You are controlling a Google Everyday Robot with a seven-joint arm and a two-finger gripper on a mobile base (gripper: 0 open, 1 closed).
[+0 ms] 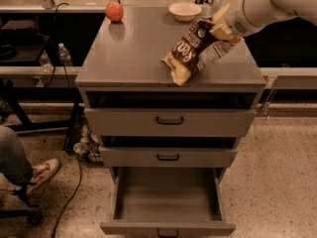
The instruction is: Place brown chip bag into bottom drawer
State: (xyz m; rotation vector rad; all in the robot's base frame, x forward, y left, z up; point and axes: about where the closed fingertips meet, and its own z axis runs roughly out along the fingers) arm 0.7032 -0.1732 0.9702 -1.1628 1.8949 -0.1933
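The brown chip bag (pixel 192 50), dark brown and pale yellow with white lettering, hangs tilted over the front right of the cabinet top, its lower end near the front edge. My gripper (pixel 221 28) holds the bag by its upper end, at the end of the white arm (pixel 270 4) coming in from the upper right. The bottom drawer (pixel 167 202) is pulled out and its grey inside shows nothing in it; its black handle is at the bottom edge of the view.
An orange-red ball (pixel 114 11) and a white bowl (pixel 184 10) sit at the back of the grey cabinet top (pixel 129 53). Two upper drawers (pixel 169 121) are nearly closed. A seated person's leg and shoe (pixel 42 171) and cables lie at the lower left.
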